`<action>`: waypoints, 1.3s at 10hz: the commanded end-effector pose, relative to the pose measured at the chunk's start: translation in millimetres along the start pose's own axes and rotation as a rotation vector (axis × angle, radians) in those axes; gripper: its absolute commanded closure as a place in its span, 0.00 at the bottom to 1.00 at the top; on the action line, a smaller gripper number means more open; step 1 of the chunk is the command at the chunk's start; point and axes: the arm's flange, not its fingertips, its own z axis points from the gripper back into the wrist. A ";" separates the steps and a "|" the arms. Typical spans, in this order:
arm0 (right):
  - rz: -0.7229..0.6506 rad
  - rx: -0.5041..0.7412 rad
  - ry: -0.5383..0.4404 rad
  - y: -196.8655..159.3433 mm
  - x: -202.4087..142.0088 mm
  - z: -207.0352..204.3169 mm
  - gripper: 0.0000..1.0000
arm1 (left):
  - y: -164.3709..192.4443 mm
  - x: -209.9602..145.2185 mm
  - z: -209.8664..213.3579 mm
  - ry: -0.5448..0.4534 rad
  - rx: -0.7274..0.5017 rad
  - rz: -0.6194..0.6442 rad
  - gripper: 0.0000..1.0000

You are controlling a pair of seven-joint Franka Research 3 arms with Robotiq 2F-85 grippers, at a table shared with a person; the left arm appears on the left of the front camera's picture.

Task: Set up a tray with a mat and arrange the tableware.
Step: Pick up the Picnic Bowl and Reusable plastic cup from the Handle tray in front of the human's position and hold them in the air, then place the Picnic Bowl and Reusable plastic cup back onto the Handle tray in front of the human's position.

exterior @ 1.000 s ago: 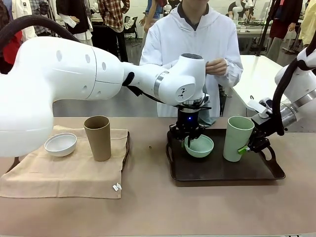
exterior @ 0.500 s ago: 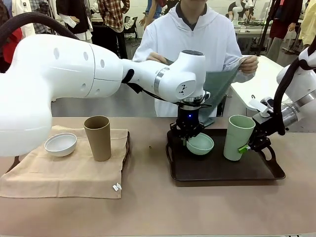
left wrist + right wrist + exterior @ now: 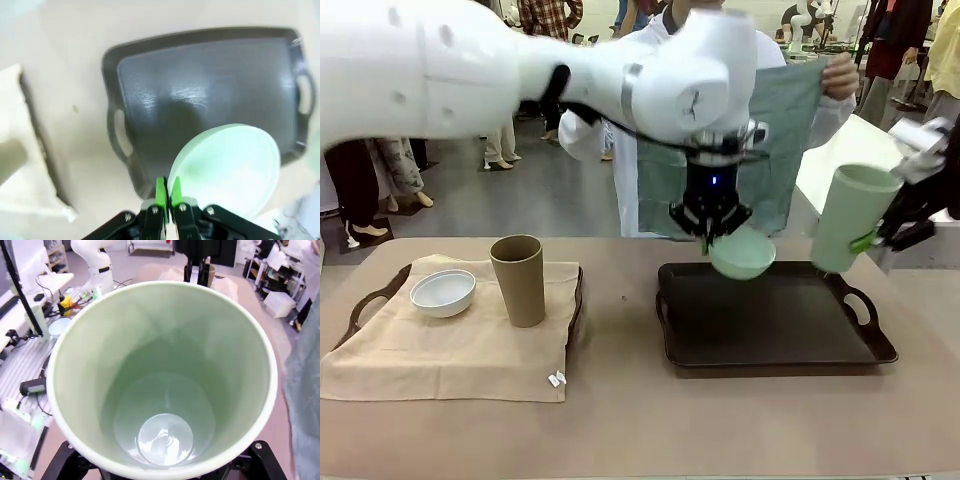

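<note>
My left gripper [image 3: 712,232] is shut on the rim of the mint green bowl [image 3: 742,253], holding it in the air above the dark tray [image 3: 770,330]; the left wrist view shows the bowl [image 3: 227,167] pinched between the green pads [image 3: 161,192] over the bare tray [image 3: 200,80]. At the right, my right gripper [image 3: 876,240] is shut on the pale green cup [image 3: 852,218], lifted and tilted above the tray's right end; its open mouth [image 3: 162,380] fills the right wrist view. Behind, the person holds a grey-green mat [image 3: 785,140] spread out. The brown cup [image 3: 518,280] and white bowl [image 3: 443,292] stand on the left.
A second tray [image 3: 365,300] at the left is covered by a beige cloth [image 3: 450,350] bearing the brown cup and white bowl. Bare table runs between the two trays and along the front edge.
Both arms have lifted their loads off the dark tray: the bowl and the pale green cup now hang above it. The person has raised and spread the grey-green mat.
</note>
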 end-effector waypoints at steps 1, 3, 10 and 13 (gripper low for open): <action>-0.010 -0.033 0.045 28.9 40.0 14.3 1.00 | 12.0 -31.1 35.0 -0.085 0.006 -0.014 1.00; -0.012 -0.041 0.087 48.1 79.3 22.8 1.00 | 7.7 -53.1 79.9 -0.150 0.000 -0.018 1.00; 0.018 -0.057 0.088 48.2 88.1 36.5 1.00 | 2.1 -49.7 96.5 -0.136 -0.026 -0.037 1.00; 0.018 -0.057 0.088 48.2 88.1 36.5 1.00 | 2.1 -49.7 96.5 -0.136 -0.026 -0.037 1.00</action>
